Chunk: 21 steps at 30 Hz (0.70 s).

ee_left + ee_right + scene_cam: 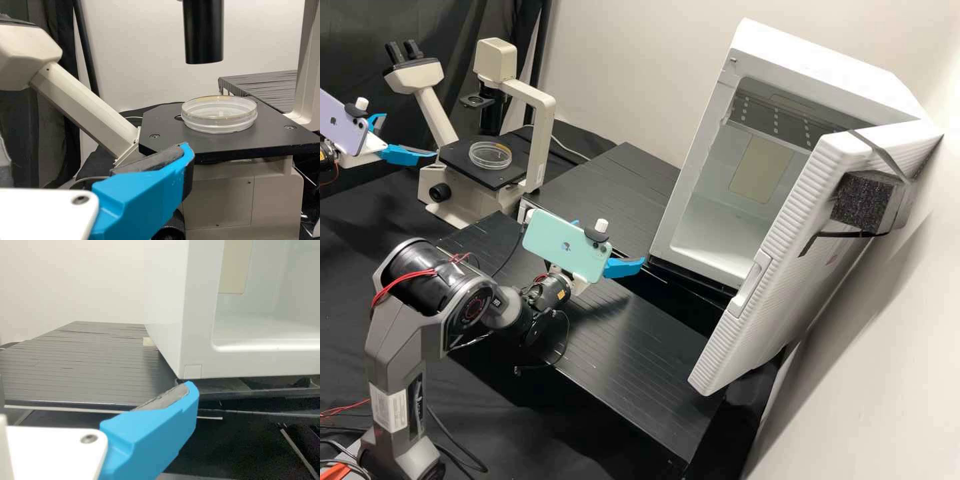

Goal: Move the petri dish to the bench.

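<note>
- Petri dish (pixel 219 120) is lying flat on the black microscope stage (pixel 272 135), just beyond the left pincer (pixel 410 135) and apart from it.
- Left pincer is hovering beside the stage, its fingers standing apart and gripping nothing; presumably it is keeping low so they can pass either side of the dish wall.
- Stage is giving the dish a level seat beneath the black tube (pixel 203 35), likely for viewing; a lift is needing care there, as a knock could be sliding the dish or shifting its lid.
- Dish is looking clear, with a yellowish tint along its rim; contents, can't tell.
- Right pincer (pixel 611 241) is hanging over the ridged black table (pixel 653 360), fingers parted, holding nothing.
- Beyond the right pincer, a white chamber (pixel 820 67) is standing with its door (pixel 787 220) open, showing a beige panel (pixel 760 170) inside.
- Transfer is seemingly awaiting its first grasp.
</note>
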Motion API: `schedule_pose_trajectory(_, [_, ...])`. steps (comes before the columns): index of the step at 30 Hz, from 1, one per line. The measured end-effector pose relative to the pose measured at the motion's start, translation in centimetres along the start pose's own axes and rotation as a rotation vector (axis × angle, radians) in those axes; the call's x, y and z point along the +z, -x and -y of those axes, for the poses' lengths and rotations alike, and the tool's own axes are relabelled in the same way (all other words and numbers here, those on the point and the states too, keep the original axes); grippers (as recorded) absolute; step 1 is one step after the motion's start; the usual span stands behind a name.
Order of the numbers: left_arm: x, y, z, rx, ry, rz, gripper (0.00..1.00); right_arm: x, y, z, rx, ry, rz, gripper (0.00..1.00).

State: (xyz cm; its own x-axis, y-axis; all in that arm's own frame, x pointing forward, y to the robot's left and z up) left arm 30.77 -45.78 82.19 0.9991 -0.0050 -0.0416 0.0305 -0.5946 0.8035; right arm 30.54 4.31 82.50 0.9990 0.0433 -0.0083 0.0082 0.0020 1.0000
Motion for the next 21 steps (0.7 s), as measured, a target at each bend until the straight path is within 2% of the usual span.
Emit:
schedule_pose_trajectory(9, [0.0, 0.0, 0.0, 0.000, 0.000, 0.000, 1.00, 0.0, 0.1, 0.0, 0.004, 0.000, -0.004, 1.00])
schedule_pose_trajectory(12, [0.0, 0.0, 0.0, 0.000, 0.000, 0.000, 1.00, -0.2, 1.3, 0.4, 0.000, -0.001, -0.019, 1.00])
schedule_pose_trajectory(21, [0.0, 0.0, 0.0, 0.000, 0.000, 0.000, 1.00, -4.5, 4.9, 0.9, -0.011, -0.012, -0.210, 1.00])
